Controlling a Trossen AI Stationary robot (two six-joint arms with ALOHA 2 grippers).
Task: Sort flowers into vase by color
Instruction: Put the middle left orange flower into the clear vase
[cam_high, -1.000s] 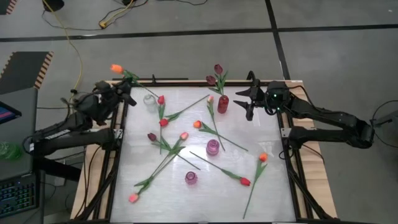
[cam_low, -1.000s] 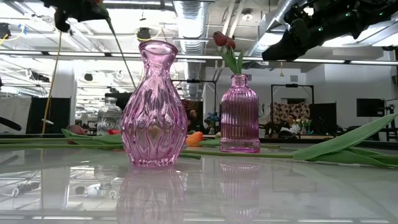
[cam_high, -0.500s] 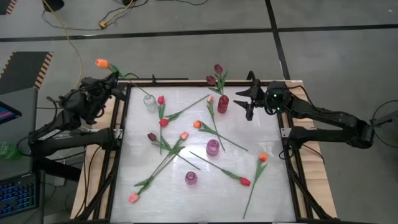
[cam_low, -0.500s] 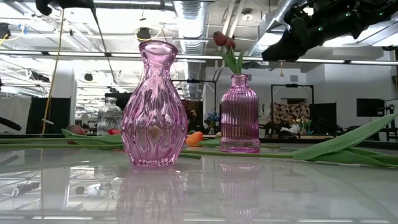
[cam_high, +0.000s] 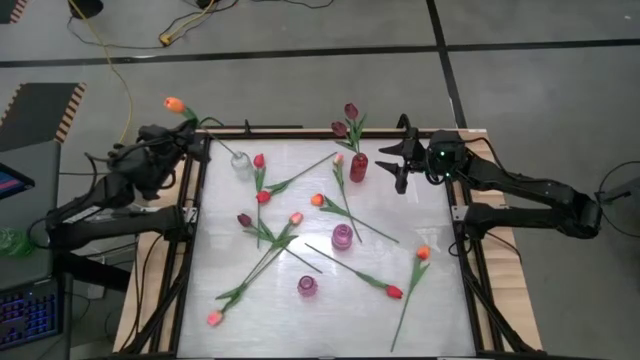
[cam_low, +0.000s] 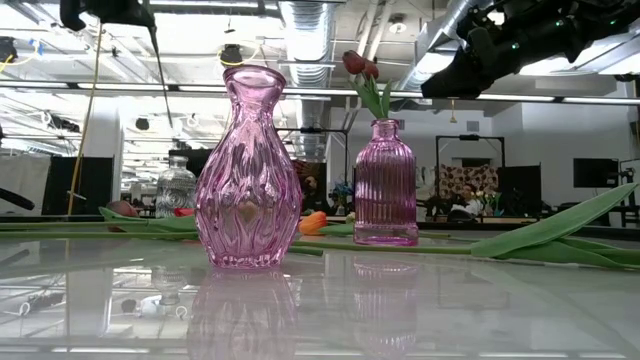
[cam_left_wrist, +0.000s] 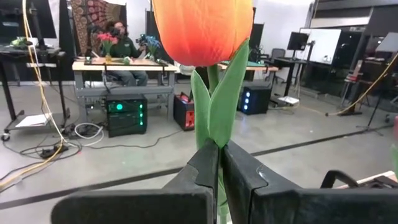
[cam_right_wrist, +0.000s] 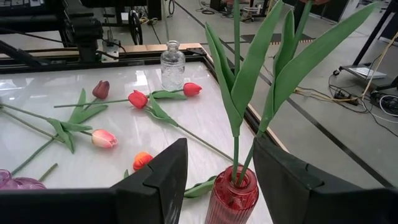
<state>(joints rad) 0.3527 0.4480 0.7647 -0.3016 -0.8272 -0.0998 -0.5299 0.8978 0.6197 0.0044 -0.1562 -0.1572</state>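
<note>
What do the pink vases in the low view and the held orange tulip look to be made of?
The pink vases, the bulbous one and the ribbed one, look like glossy tinted glass: the room shows through them and they carry bright highlights. The orange tulip, clamped in the left gripper, looks artificial, probably fabric or plastic: smooth matte petals and flat, uniformly green leaves.

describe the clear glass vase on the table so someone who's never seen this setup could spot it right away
Start at the white table seen from above and go to its far left corner, near where the left gripper holds an orange tulip off the table's edge. The clear vase stands just inside that corner, empty. It is the only colourless one: the other vases are pink or red.
</note>
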